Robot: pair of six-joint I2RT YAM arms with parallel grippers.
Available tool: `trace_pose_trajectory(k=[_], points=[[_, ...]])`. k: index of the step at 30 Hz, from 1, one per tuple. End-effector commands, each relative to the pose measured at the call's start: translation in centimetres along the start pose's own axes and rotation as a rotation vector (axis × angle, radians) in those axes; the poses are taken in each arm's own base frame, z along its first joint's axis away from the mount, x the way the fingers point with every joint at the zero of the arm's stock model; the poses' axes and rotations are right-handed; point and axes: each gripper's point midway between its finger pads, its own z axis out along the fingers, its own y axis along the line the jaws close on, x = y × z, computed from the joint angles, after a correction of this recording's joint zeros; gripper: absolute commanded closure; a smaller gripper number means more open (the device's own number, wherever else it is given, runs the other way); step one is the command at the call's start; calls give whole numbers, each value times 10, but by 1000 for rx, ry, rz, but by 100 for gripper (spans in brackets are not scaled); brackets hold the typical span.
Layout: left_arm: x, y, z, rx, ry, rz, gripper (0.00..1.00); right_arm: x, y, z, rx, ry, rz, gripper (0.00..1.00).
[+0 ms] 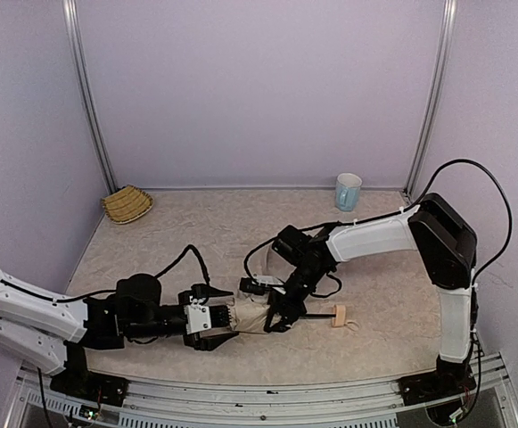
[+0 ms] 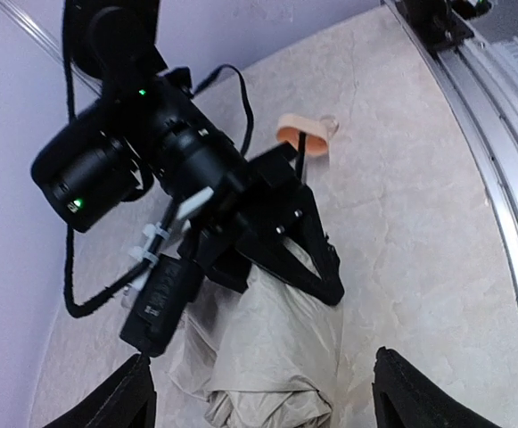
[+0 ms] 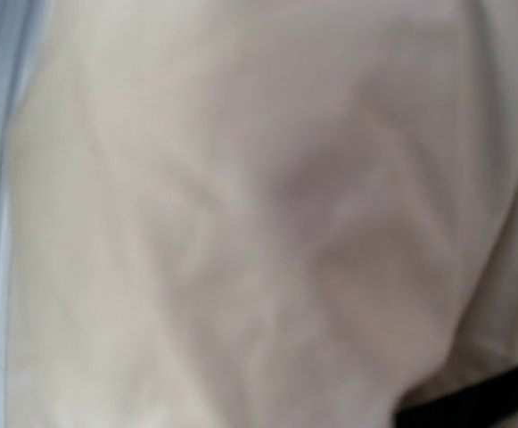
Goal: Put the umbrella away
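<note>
Umbrella (image 1: pixel 251 316) lies flat near the middle of the table's (image 1: pixel 196 232) near edge, folded. The crinkled cream canopy (image 2: pixel 281 357) sits twd the left arm, and the thin black shaft (image 1: pixel 316 316) runs right to a small tan handle (image 1: pixel 338 315) w/ loop strap. Likely light. Canopy is soft and baggy, so a pinch on cloth alone would prob slip or bunch. Shaft is stiff but thin and looks smooth, so it could roll in the claw. Best hold, imo: bundled canopy where the shaft runs inside it, or the handle. Left gripper (image 1: pixel 230 323) has its fingers (image 2: pixel 138 397) wide apart, one each side of the canopy's free end, not gripping it. Right gripper (image 1: pixel 279 319) is down on the canopy's handle-side end and looks clamped on the cloth, w/ fabric filling its wrist view, tho the blur leaves that a bit unsure. Containers: woven straw basket (image 1: pixel 127 204) in the far-left corner, nothing visible in it. Pale blue-and-white mug (image 1: pixel 348 191) by the far-right corner, contents can't tell. Both are well apart from the umbrella.
</note>
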Motion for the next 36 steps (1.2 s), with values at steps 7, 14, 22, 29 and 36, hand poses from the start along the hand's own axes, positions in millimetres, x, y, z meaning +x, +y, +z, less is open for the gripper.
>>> trace_pose_trajectory(k=[7,14,22,29,36], points=[[71,-32,49,189,343,186,1,102,12,40,-114,336,309,85],[108,-48,61,316,486,120,30,83,0,30,-86,253,282,75],[131,-71,61,503,623,-5,60,52,-25,0,9,73,282,45],[156,-95,57,627,760,-120,60,13,-22,-51,132,-122,152,35],[164,-99,51,730,822,-346,68,6,-18,-107,363,-243,54,29]])
